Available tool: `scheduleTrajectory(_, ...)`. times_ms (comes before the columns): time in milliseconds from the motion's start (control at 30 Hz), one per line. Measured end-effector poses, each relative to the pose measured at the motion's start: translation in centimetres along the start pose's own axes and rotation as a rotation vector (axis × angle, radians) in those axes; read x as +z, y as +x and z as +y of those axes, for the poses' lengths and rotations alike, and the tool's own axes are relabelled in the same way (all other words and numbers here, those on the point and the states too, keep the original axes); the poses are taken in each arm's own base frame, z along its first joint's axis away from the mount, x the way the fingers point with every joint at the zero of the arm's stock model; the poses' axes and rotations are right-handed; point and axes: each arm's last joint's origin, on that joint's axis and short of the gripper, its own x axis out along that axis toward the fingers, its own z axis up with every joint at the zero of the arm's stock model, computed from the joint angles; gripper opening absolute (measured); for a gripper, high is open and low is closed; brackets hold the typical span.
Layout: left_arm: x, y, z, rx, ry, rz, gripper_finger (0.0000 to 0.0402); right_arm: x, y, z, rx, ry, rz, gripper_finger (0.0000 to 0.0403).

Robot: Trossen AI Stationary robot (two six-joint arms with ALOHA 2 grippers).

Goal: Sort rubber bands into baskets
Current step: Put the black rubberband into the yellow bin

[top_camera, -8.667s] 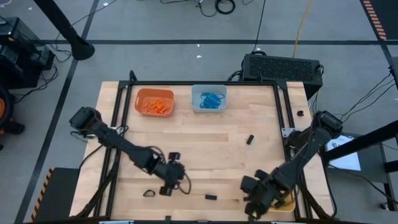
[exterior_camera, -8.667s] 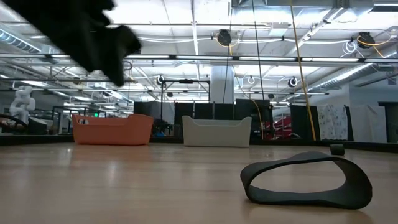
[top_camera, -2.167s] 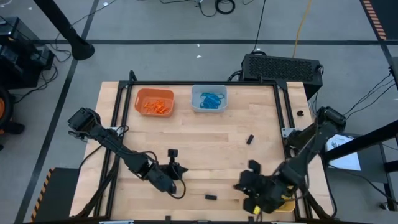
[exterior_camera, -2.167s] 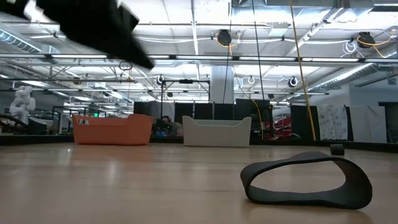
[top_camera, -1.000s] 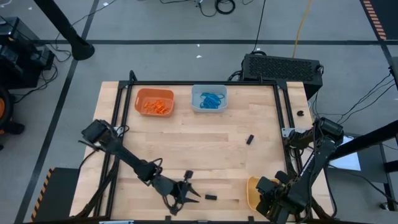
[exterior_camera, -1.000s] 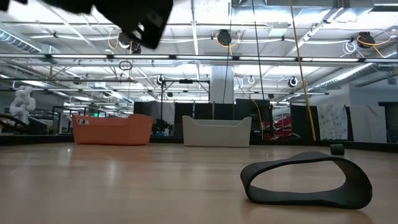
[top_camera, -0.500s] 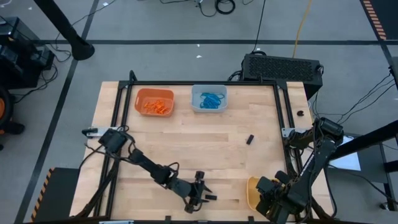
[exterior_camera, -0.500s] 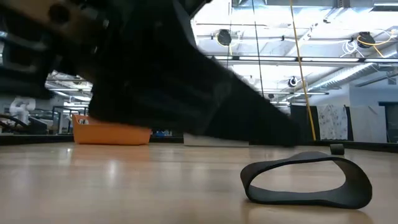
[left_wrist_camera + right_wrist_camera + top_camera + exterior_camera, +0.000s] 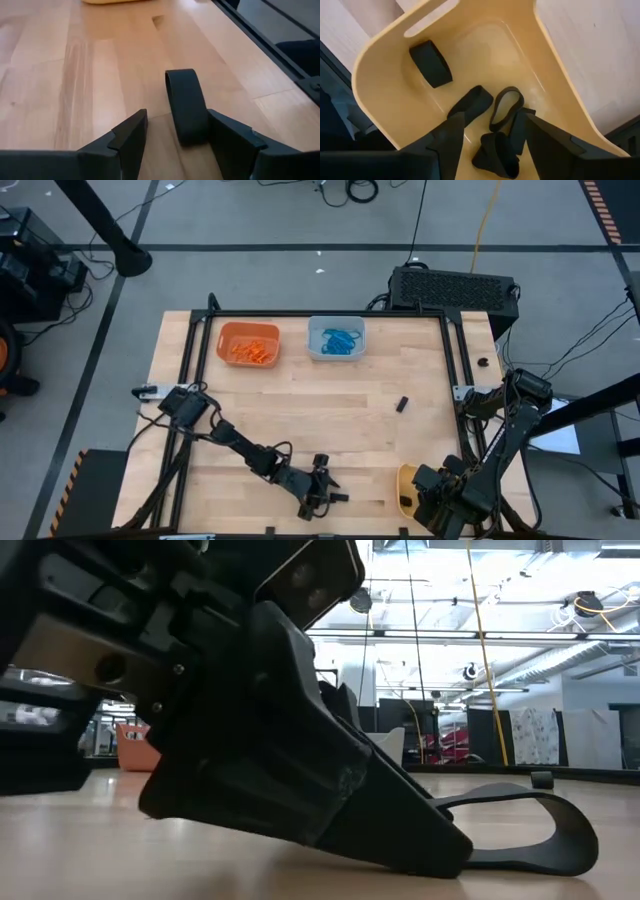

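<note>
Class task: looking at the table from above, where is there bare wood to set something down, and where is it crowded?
Bare wood spans the middle, between the orange basket and blue-grey basket and the left hand. The front right is crowded: the right hand sits over the yellow basket.

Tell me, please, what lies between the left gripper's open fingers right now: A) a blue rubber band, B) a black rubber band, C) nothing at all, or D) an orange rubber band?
B: in the left wrist view a black rubber band lies on the wooden table between the two spread fingers of the left gripper, which is down near the table's front edge.
</note>
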Motion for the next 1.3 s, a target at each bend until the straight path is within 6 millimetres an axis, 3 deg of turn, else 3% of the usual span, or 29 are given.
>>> scheduleTrajectory(233, 0.0, 0.0, 0.3, -0.044, -0.008, 0.018, 0.0181, 0.0, 0.0, 0.1, 0.009, -0.009, 0.002, 0.0197)
scheduleTrajectory(333, 0.0, 0.0, 0.4, -0.044, 0.01, 0.02, 0.013, 0.0, 0.0, 0.4, 0.038, -0.009, 0.004, 0.0191)
scheduleTrajectory(467, 0.4, -0.3, 0.3, -0.06, 0.044, 0.021, 0.0034, 0.2, 0.0, 1.1, 0.107, -0.013, 0.009, 0.0182)
scheduleTrajectory(533, 0.7, -0.5, 0.3, -0.062, 0.059, 0.022, 0.0013, 0.3, -0.1, 1.5, 0.151, -0.004, 0.012, 0.0177)
scheduleTrajectory(733, 3.8, -2.6, 0.4, -0.04, 0.109, -0.031, 0.0006, 1.2, -0.3, 2.7, 0.272, 0.0, -0.04, 0.0168)
scheduleTrajectory(933, 6.4, -4.7, 0.2, -0.038, 0.14, -0.088, 0.0004, 2.8, -1.0, 4.1, 0.373, -0.172, -0.438, 0.0164)
scheduleTrajectory(1100, 6.4, -4.7, 0.2, -0.035, 0.145, -0.079, 0.0003, 4.2, -0.9, 5.7, 0.343, -0.315, -0.755, 0.0164)
scheduleTrajectory(1300, 6.6, -4.8, 0.2, -0.035, 0.13, -0.097, 0.0002, 6.9, 1.6, 7.9, 0.289, -0.399, -0.852, 0.0164)
